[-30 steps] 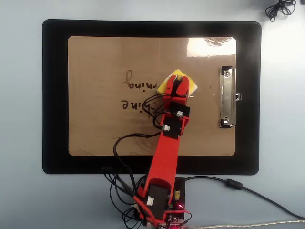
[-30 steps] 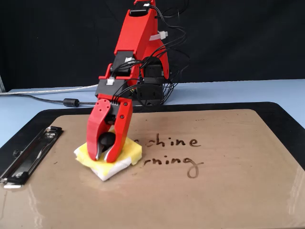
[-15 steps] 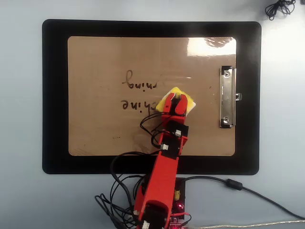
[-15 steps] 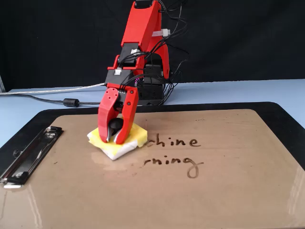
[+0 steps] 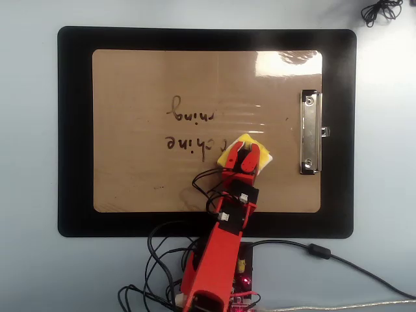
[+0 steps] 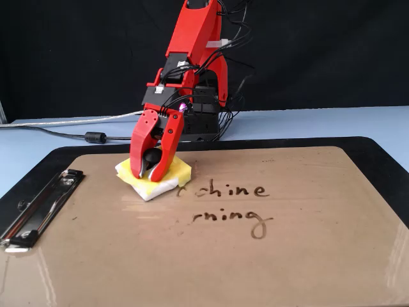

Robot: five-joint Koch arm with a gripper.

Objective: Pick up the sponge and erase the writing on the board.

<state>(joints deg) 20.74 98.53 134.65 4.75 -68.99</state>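
Overhead view shows the red hand (image 5: pixel 245 156) pinching the black knob of the sponge (image 5: pixel 229 156), its two jaws pressed against the knob from either side. The sponge lies flat on the board (image 5: pixel 130 175), near the edge closest to the arm's base. The writing (image 5: pixel 190 127) sits just beside the sponge, to its left in this view, with the lower line almost touching the sponge's corner. In the fixed view the same relation is mirrored: the sponge (image 6: pixel 144 185) rests left of the words (image 6: pixel 230 203), whose two lines run away to the right. By my judgement, the coming wipe must travel along those lines, away from the metal clip (image 5: pixel 311 133).
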